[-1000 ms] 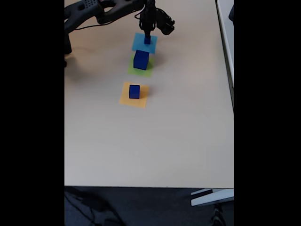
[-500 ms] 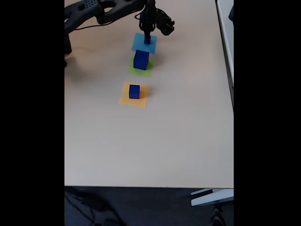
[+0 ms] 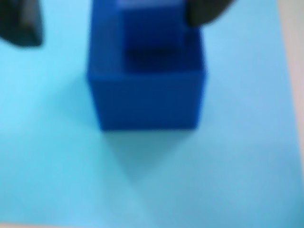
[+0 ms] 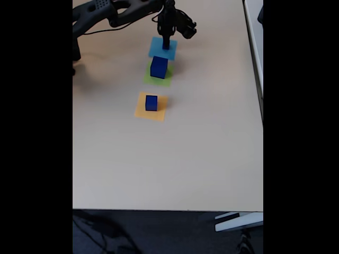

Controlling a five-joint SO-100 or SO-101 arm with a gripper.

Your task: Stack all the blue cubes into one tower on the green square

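Hovering right over the light-blue patch (image 4: 162,46) at the far end of the desk (image 4: 201,148), the gripper (image 4: 166,41) sits low on the small blue cube (image 4: 166,46) there. Wrist view is blurry: the same cube (image 3: 147,90) fills the middle, with a dark fingertip (image 3: 21,21) off to its left with a gap and another at the top right looking close to or on the cube's edge. Fingers look apart, straddling the smaller cube on top, and they're opening. Large blue cube (image 4: 159,67) stands on the green square (image 4: 157,78), just beside the light-blue patch. Medium blue cube (image 4: 151,102) sits on the orange patch (image 4: 150,106), nearer the camera, apart from the others. Step in hand, as I read it: letting go of a smaller cube just set on the small cube. Only the base is in place on green, but two cubes are already stacked on the light-blue patch. Next move probably needs the fingers opened further, then a move away empty. Stacking small before medium may be awkward; order matters.
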